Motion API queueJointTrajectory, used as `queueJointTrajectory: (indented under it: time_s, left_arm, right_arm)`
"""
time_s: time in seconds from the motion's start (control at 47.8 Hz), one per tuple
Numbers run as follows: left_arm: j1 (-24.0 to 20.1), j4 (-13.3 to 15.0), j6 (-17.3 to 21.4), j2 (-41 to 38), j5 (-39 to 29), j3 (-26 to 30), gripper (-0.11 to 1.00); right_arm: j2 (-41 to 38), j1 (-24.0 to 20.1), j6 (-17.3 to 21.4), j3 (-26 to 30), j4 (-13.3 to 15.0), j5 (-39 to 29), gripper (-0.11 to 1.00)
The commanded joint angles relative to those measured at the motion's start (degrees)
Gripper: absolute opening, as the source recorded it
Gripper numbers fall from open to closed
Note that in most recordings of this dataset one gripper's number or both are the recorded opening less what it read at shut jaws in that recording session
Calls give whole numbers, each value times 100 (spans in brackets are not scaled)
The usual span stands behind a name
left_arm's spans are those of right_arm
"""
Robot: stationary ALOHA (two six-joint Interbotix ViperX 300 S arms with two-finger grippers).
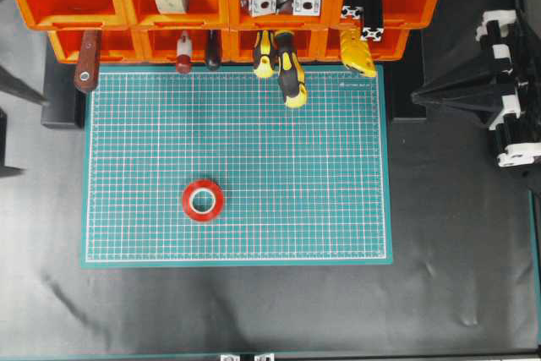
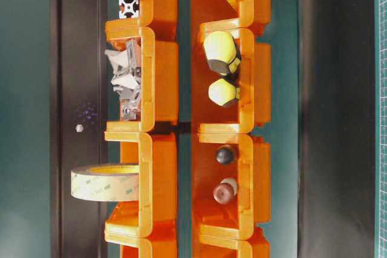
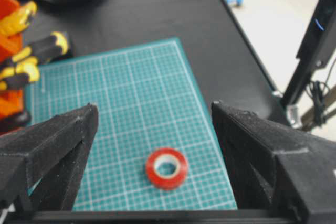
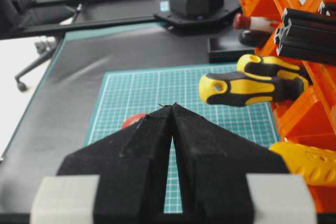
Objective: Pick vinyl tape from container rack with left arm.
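Vinyl tape — glossy red ring, white core

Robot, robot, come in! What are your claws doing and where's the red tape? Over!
Left gripper open, empty. Right gripper shut, empty. Vinyl tape flat on green mat, out of container rack. Nothing in the way.

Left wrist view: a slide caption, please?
Open jaws frame a red tape roll lying flat on the green mat.
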State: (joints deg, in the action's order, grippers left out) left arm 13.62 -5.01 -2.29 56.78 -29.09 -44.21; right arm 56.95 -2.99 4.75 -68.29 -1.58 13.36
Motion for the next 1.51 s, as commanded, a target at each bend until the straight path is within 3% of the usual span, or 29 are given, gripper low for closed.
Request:
queueJointTrajectory:
  time_s: [0.0,0.168,0.419,1.487]
  left_arm:
    - [-62,0,-97,352,70,-70,83]
    - [-158,0,-290,721,281,-334,83]
    - [-308,0,-237,765,800,-519,83]
    - [-334,0,-299,773,1099,-650,83]
  right_arm:
    - [0,-18,-9,149,-9,18,-1]
    - [62,-18,-9,167,-9,18,-1]
    - [88,-18,-9,141,-9,18,-1]
    - [88,-18,-9,132,-9,18,-1]
